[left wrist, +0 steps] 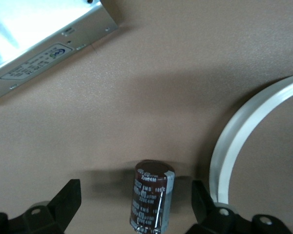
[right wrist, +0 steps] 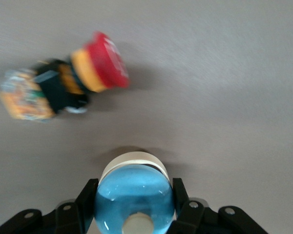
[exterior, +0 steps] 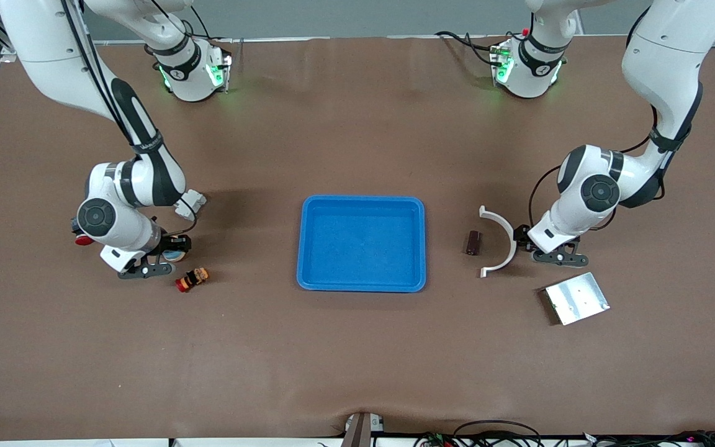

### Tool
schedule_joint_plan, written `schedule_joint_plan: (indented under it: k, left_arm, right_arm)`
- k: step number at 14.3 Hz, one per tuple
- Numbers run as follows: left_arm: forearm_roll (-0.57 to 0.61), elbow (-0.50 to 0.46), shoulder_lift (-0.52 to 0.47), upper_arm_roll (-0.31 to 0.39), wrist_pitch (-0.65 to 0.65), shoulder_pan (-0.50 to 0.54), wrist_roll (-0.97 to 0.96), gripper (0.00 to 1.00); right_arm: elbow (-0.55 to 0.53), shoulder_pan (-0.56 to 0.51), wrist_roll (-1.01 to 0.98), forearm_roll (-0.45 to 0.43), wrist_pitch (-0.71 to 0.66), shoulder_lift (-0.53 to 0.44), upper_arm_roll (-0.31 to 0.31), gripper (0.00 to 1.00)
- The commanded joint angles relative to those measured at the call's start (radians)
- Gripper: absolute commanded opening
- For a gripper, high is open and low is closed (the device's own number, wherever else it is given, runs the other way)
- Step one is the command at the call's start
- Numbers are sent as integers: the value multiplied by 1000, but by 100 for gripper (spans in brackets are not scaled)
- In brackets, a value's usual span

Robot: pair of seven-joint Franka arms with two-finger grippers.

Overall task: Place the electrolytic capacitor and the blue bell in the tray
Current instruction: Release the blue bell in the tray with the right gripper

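Note:
The blue bell (right wrist: 134,195), a clear blue dome on a white base, sits between the fingers (right wrist: 87,194) of my right gripper (right wrist: 134,191), which is shut on it. This gripper (exterior: 159,262) is low at the table toward the right arm's end. The electrolytic capacitor (exterior: 473,242) is a dark brown cylinder on the table beside the blue tray (exterior: 308,248). In the left wrist view the capacitor (left wrist: 153,201) shows between the spread fingers (left wrist: 64,202) of my open left gripper (left wrist: 136,207), untouched. The left gripper (exterior: 557,256) is low beside a white arc.
A white curved arc (exterior: 501,239) lies between the capacitor and the left gripper. A silver metal plate (exterior: 576,298) rests nearer the front camera than that gripper. A red and yellow push button (exterior: 192,279) lies close to the right gripper.

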Motion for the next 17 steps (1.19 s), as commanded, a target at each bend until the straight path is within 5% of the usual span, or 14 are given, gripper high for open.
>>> schedule_joint_plan:
  k: [1,2,3,6,7,11,17]
  left_arm:
    - [23,-18,-11,-7,17,27,-23,100]
    - [23,-24,-12,-5,17,30,-23,95]
    - [23,-25,-14,-5,17,32,-21,80]
    - [23,-29,-15,-5,17,32,-21,11]
    - [23,-30,-15,-5,17,32,-21,0]
    - [23,-27,-26,-5,13,39,-88,0]
    - [-15,31,-128,-39,-157,32,-373,0]
  right_arm:
    - [36,67,20,27,-103,-59,-4,0]
    - [66,96,50,61,-157,-62,-4,0]
    - [92,131,103,93,-186,-62,-1,0]
    - [155,239,231,98,-186,-52,8,0]
    - [181,273,312,98,-185,-44,22,0]
    - [362,453,622,86,-179,108,37,0]
    - [456,532,786,26,-183,234,84,0]
